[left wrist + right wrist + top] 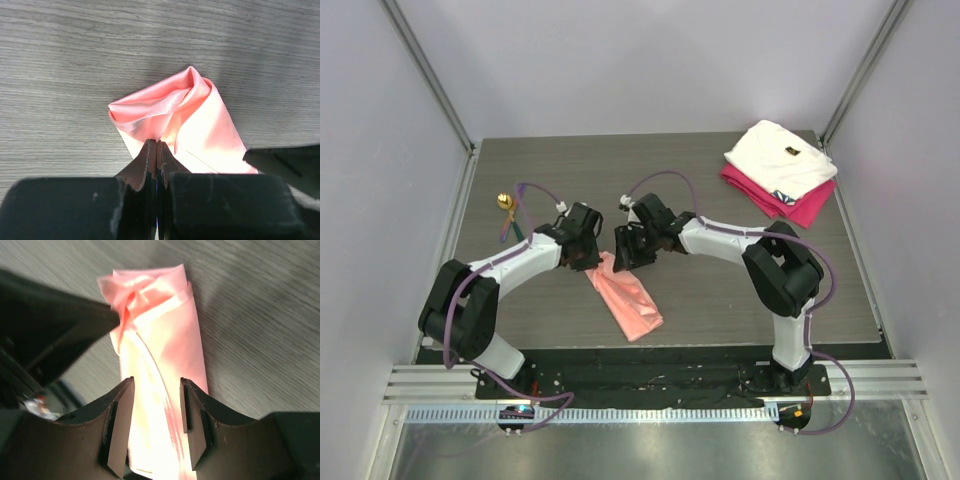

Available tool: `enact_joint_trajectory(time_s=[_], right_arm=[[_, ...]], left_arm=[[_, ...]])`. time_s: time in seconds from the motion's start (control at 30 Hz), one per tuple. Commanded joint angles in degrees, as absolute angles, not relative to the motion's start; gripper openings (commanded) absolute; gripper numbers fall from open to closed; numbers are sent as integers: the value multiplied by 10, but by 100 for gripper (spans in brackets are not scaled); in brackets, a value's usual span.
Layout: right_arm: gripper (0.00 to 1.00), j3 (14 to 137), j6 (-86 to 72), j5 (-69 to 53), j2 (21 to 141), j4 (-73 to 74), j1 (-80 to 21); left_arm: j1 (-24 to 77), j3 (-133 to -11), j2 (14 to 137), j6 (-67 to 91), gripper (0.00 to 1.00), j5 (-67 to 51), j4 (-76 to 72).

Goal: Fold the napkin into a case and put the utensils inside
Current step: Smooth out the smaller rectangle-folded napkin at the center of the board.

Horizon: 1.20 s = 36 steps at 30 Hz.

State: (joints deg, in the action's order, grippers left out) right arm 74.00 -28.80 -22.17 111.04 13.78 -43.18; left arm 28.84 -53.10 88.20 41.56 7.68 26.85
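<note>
— Where is the napkin (628,297) found?
— It is laid near the middle of the table (710,312), folded into a long narrow strip and slanted between the two arms. Its far end is bunched into a loose roll.
— How is the left claw (155,146) set?
— It is fully closed, and a fold at that bunched end is pinched between its fingers. The end is probably pinned there so that the thin, slippery cloth is kept from springing open.
— And the right claw (156,385)?
— Its jaws are set roughly half apart over the strip, both within its width. Nothing is gripped. It is judged to be placed for a fresh hold on the strip.
— Is the cutlery (508,212) inside yet?
— No. It is left near the far left edge of the table, well apart from the napkin, where it cannot be caught up in the folding.
— Is anything else noted?
— A white cloth (778,158) is stacked on a magenta cloth (800,205) in the far right corner, away from the work.
</note>
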Motion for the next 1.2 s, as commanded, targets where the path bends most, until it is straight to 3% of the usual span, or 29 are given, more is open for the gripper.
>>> enact_joint_trajectory(time_s=[0.0,0.83,1.03,1.17], right_arm=[[49,768,-157,-156,1083,211,-469],[49,785,-107,-22,1136,190,-573],[44,787,-123,18,1150,186,-588],[35,784,-128,26,1154,179,-592]], left_arm=[[285,-526,860,422,0,61,258],[278,-514,869,434,0,35,236],[278,-512,868,439,0,26,230],[278,-510,864,441,0,25,230]])
